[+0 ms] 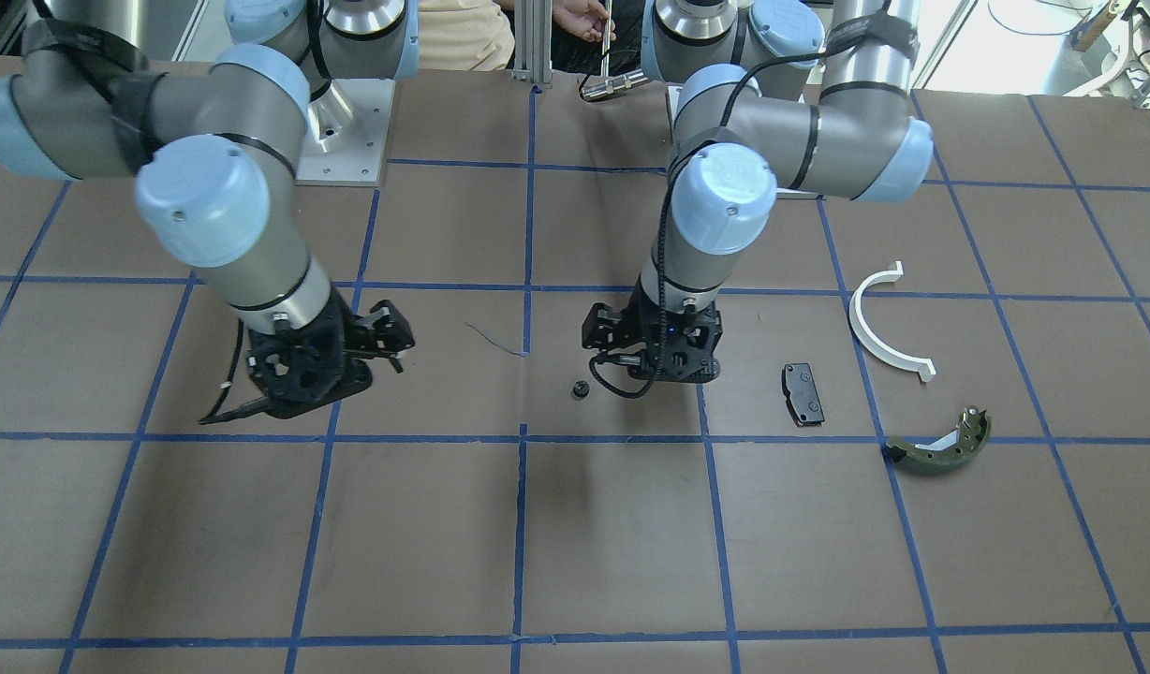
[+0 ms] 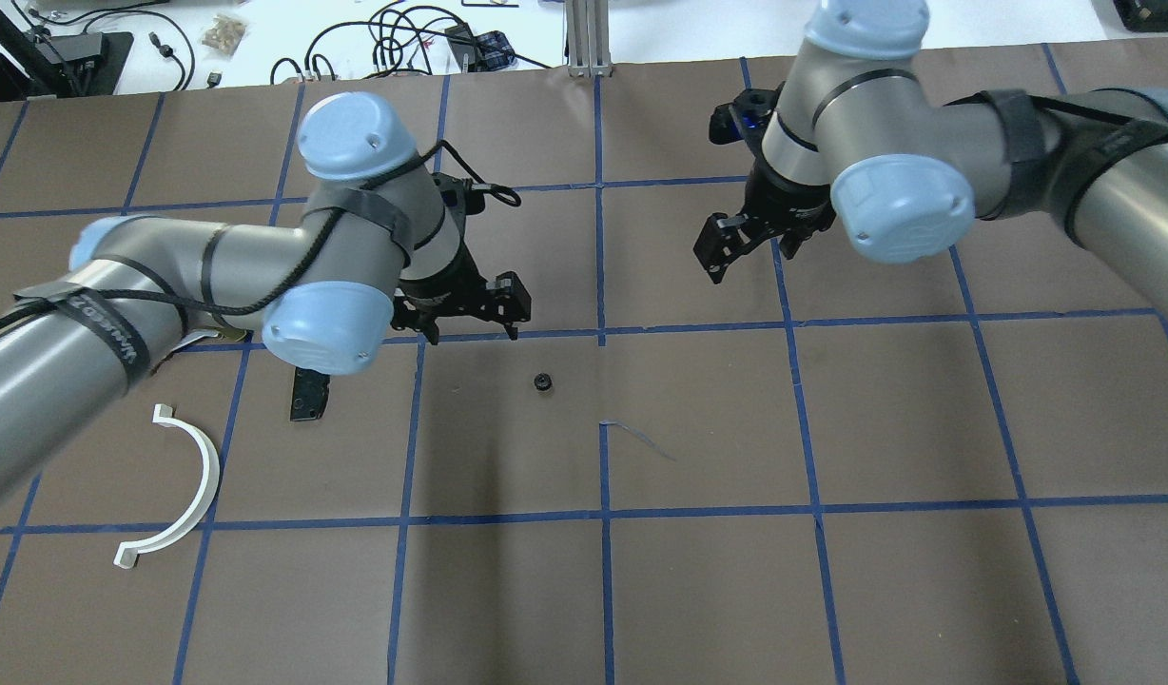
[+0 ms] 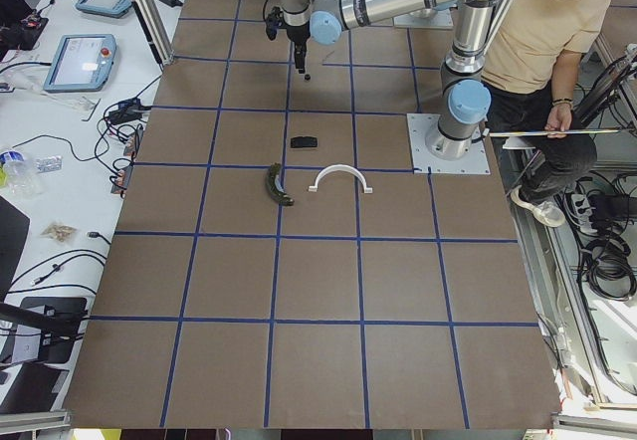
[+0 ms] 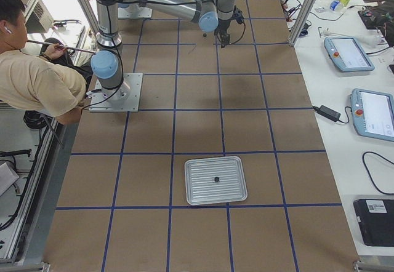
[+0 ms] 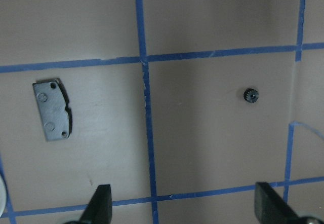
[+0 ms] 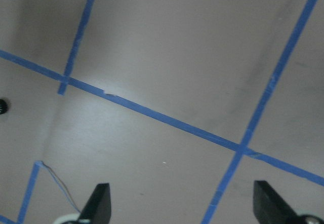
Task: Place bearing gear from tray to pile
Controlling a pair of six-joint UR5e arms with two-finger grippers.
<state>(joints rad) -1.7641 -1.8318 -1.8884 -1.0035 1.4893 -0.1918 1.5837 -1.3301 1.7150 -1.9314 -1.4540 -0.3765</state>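
The bearing gear, a small black toothed wheel, lies on the brown table between the arms; it also shows in the overhead view and the left wrist view. My left gripper is open and empty, hovering above the table beside the gear. My right gripper is open and empty, farther off. The pile lies on my left: black brake pad, white half-ring, olive brake shoe.
A ribbed metal tray sits far along the table on my right, with a small black part in it. Blue tape lines grid the table. A seated person is behind the robot bases.
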